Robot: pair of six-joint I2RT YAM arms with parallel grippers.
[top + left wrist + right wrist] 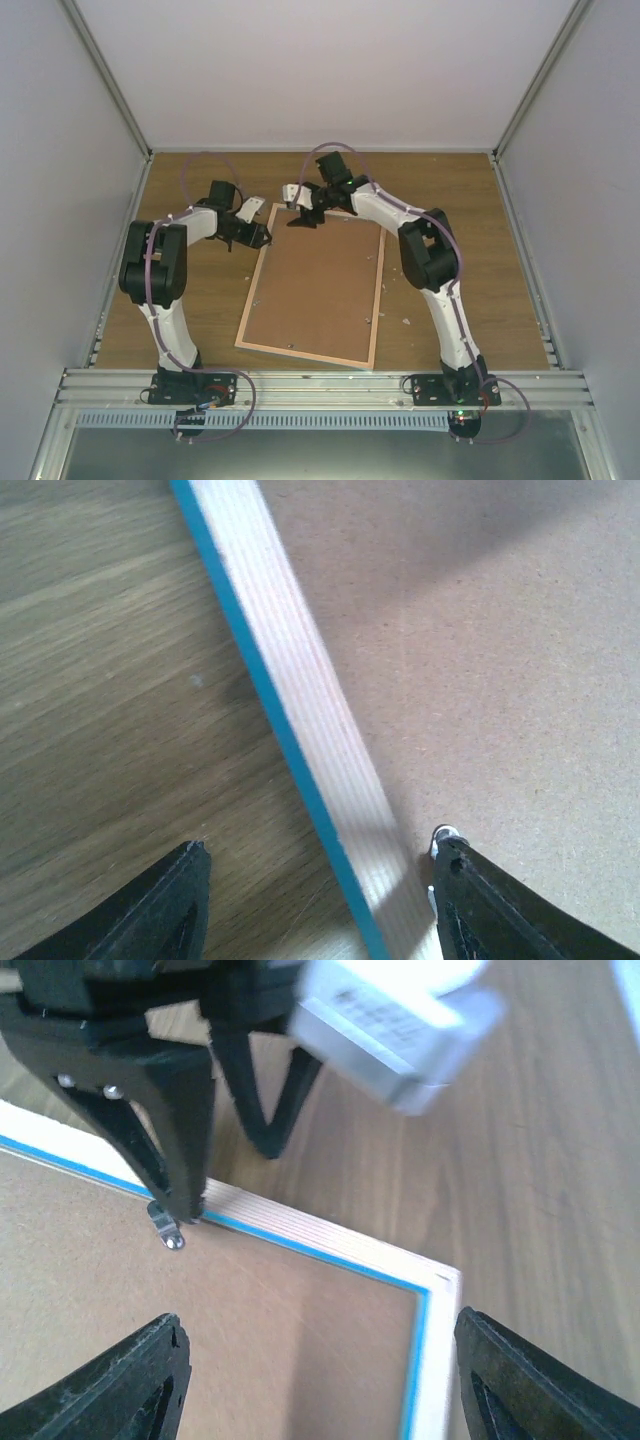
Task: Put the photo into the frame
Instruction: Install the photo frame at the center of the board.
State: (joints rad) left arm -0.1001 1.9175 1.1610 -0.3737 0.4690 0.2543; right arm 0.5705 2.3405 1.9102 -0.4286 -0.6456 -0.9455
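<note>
The frame [318,290] lies back-up on the tabletop [450,200]; the left pincer [258,236], released and straddling its far-left rim, has one fingertip at a small metal clip [166,1226]. That fingertip could slip off the tab, or a push could skid the unpinned frame, since the right pincer [303,216] hangs released over the far corner. Count: one frame; one clip plainly seen; two pincers; the photo nowhere in view.
</note>
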